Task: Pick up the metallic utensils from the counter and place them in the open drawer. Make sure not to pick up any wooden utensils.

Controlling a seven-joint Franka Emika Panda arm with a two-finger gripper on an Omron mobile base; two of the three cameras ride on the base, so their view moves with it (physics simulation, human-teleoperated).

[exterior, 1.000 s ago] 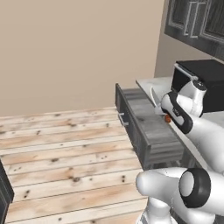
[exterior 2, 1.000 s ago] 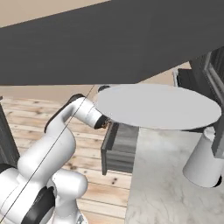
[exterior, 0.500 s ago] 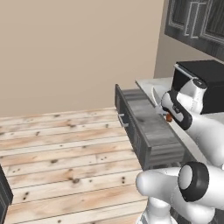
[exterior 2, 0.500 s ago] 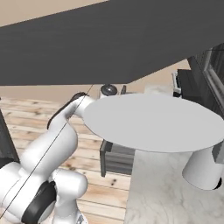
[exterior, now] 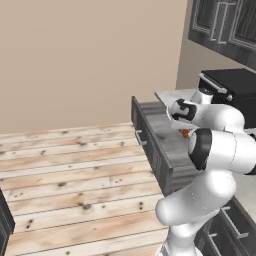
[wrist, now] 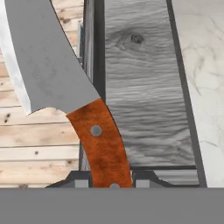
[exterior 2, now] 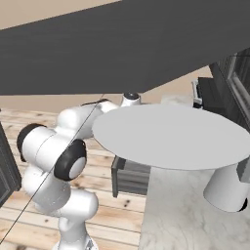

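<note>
Claw [wrist: 113, 183] is pinching the knife [wrist: 65, 87] by its orange-red handle, fingers pressed tight on the handle at the 6 o'clock edge of the hand view. Blade is running from the handle up toward 11 o'clock, wide grey face toward the camera, pale edge along its 9 o'clock side. Knife is hanging in the air over the front of the open drawer [wrist: 140, 87], blade reaching out past the drawer front over the wood floor [wrist: 39, 131]. Grey wood-grain drawer bottom is lying under and at 3 o'clock of the handle, bare where it shows. Marble counter [wrist: 201, 87] is running along the 3 o'clock side of the drawer. In the left base view the claw [exterior: 186, 133] is sitting low behind the arm's white links, an orange bit of handle peeking out there, above the drawer [exterior: 160, 145] that is sticking out toward the floor [exterior: 70, 170]. In the right base view the drawer [exterior 2: 128, 177] is showing below the arm, counter [exterior 2: 190, 215] at 5 o'clock.
</note>
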